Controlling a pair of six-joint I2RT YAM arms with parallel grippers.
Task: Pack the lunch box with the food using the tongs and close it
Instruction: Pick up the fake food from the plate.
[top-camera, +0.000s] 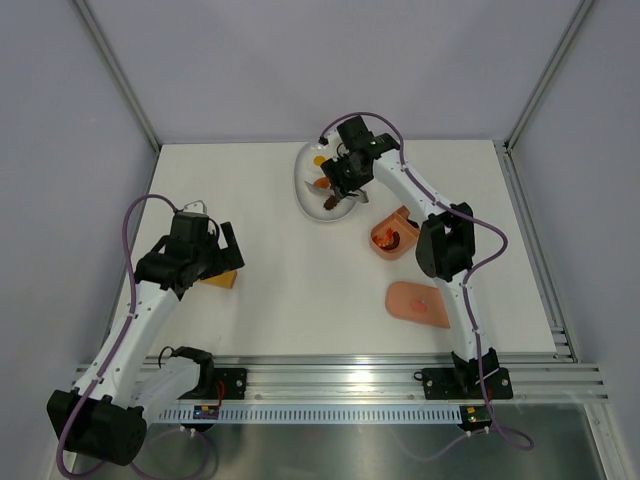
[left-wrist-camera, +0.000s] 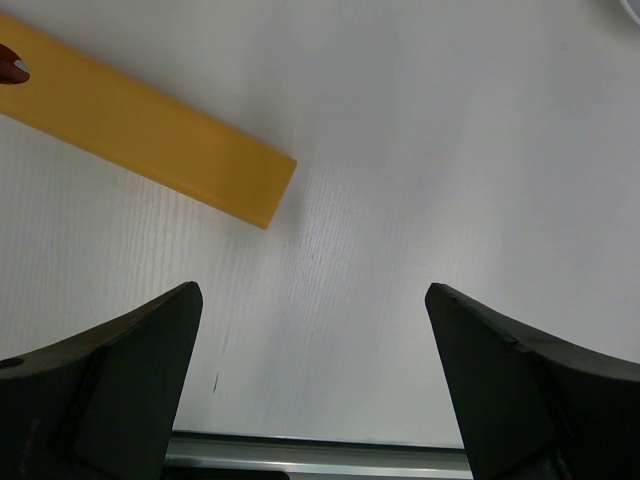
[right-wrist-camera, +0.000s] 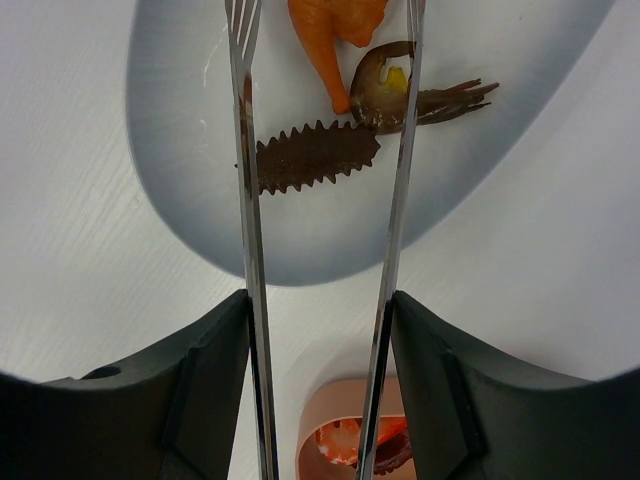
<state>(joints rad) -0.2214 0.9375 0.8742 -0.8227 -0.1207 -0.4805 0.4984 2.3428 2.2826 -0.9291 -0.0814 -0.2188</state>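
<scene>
**Right wrist view. Q:** Where are the tongs (right-wrist-camera: 247, 250)?
**A:** Clamped in my right gripper (right-wrist-camera: 320, 300), arms either side of a brown serrated piece (right-wrist-camera: 315, 157) in the white dish (right-wrist-camera: 190, 200).
**Q:** And the lunch box?
**A:** The tub (top-camera: 393, 237) is near the dish and holds some food. The lid (top-camera: 418, 303) lies apart from it. My left gripper (left-wrist-camera: 312, 290) has its jaws spread.

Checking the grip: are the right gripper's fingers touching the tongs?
Touching. The right wrist view shows both arms of the tongs pressed against inner faces of the fingers.
</scene>
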